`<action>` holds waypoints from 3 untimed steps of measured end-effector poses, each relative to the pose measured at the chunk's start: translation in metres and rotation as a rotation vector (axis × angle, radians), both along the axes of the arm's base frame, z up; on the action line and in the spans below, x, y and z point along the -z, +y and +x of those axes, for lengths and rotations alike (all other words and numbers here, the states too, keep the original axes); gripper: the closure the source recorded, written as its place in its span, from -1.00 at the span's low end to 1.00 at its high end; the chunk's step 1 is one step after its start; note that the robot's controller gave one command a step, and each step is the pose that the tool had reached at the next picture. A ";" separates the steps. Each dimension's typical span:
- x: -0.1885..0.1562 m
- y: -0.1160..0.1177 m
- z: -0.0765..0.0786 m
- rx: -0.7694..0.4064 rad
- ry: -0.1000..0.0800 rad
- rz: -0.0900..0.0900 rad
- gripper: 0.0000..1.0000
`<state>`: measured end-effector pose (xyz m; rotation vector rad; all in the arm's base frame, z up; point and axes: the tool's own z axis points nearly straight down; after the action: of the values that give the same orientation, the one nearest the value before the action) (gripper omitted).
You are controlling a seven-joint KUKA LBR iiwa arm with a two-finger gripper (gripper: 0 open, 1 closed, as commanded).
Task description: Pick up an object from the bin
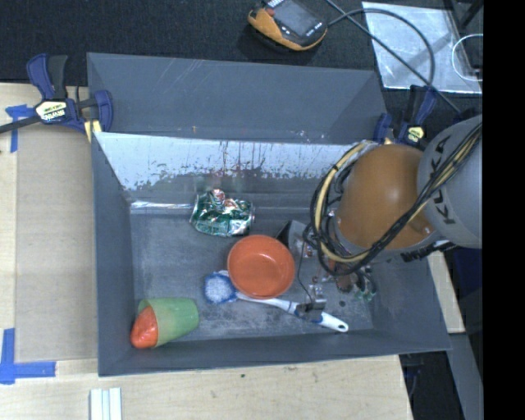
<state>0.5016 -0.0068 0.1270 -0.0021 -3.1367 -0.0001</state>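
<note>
Tool is down low in the right half of the bin, hanging under the arm's orange cover and its loops of yellow and black cable. Can't tell if it's wide or narrow; the tip is dark and cluttered with wiring. Nothing visibly held.

Directly under the tip is the white-handled brush. It lies flat on the bin floor near the front wall, with the pale blue fuzzy head to the left and the handle running right past the tool. Can't tell whether tool and handle are touching.

Just left of the tool is the orange bowl, upright, with its rim over the brush near the head end. Further back-left is a crumpled green and white wrapper, close to the back wall. A green cup is on its side in the front-left corner, its orange-red end pointing left, well apart from the tool.

The bin floor is grey metal, scuffed and dusty. The back wall is scratched along its top, with reddish-brown streaks running down it.

Behind the bin is a dark counter carrying an orange and black handheld device, a cable, and a sheet of paper at the far right.
</note>
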 end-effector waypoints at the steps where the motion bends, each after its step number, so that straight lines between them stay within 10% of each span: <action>1: -0.004 0.000 0.002 0.000 -0.008 0.000 -1.00; 2: 0.050 0.045 0.004 0.049 -0.027 0.004 -1.00; 3: -0.005 0.041 -0.008 0.031 -0.010 0.000 -1.00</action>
<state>0.4934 0.0344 0.1317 -0.0517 -3.1467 -0.0003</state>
